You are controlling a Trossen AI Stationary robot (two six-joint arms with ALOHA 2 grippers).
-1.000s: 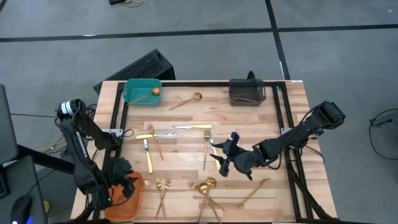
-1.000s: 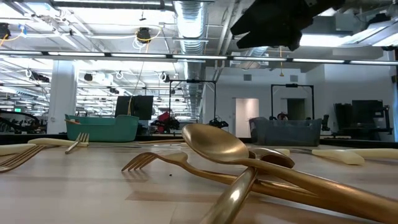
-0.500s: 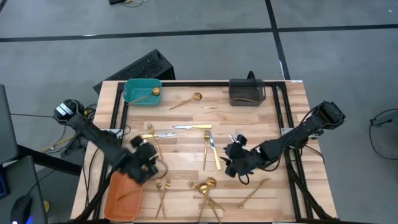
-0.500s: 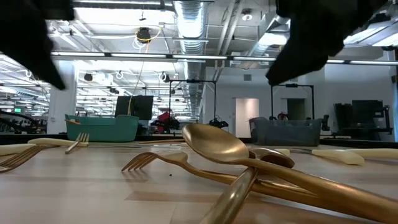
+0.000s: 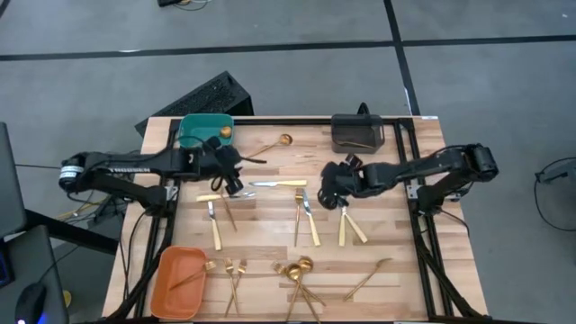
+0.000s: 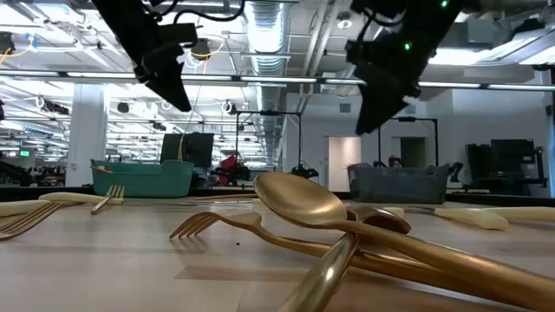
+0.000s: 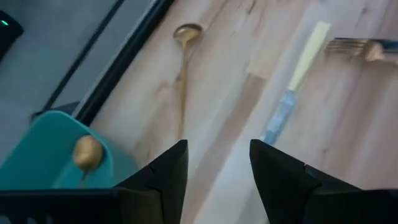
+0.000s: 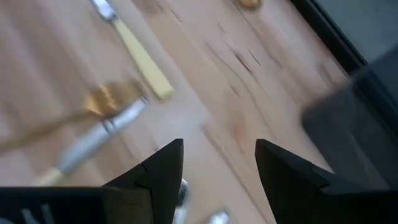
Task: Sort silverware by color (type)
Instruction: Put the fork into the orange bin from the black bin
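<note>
The silverware lies scattered flat on the wooden table: a gold spoon, a knife, forks and knives mid-table, and a gold pile at the near edge. My left gripper hovers open and empty just near the teal bin. Its wrist view shows the spoon and knife ahead of the gripper. My right gripper hovers open and empty above mid-table, near the dark grey bin. Its wrist view shows a pale-handled knife.
The teal bin holds a gold spoon. An orange bin at the near left corner holds a gold fork, and the dark grey bin holds one piece. Black rails run along the table's left, far and right sides. A knife lies between the two grippers.
My left gripper has swung from over the orange bin at the near left corner toward the far edge, up to the teal bin. A fork now shows in the orange bin. My right gripper has moved from the near middle toward the far edge and turned.
</note>
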